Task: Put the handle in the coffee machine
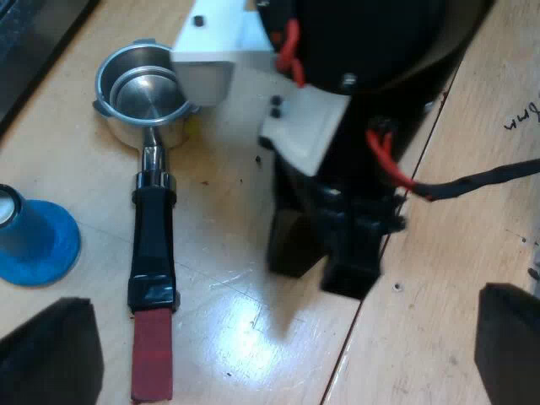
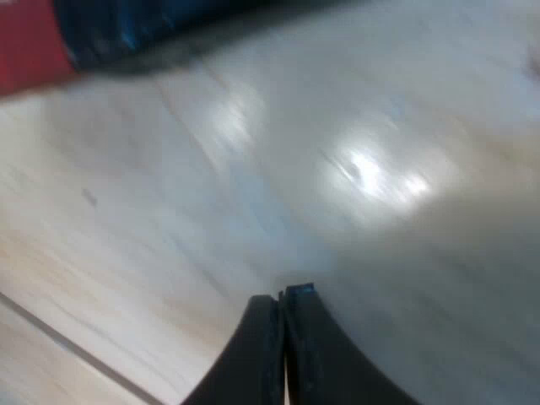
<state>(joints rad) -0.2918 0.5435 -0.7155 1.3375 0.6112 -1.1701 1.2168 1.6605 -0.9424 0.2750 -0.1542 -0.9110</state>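
Observation:
The metal holder (image 1: 145,93) lies loose on the wooden table (image 1: 228,337), its empty basket facing up. Its dark handle (image 1: 153,245) ends in red (image 1: 152,354). My left gripper (image 1: 278,354) hovers above the table, open wide, with one finger (image 1: 51,359) close to the red end. The right arm (image 1: 337,236) reaches down to the table beside the handle. In the right wrist view my right gripper (image 2: 283,297) is shut, empty, just above the wood, with the handle's red end (image 2: 29,46) and dark grip (image 2: 143,29) a short way beyond its tips.
A blue tamper (image 1: 34,240) stands on the table near the handle. A dark edge (image 1: 25,51) runs along the table beyond the basket. Seams cross the wooden boards (image 1: 396,270).

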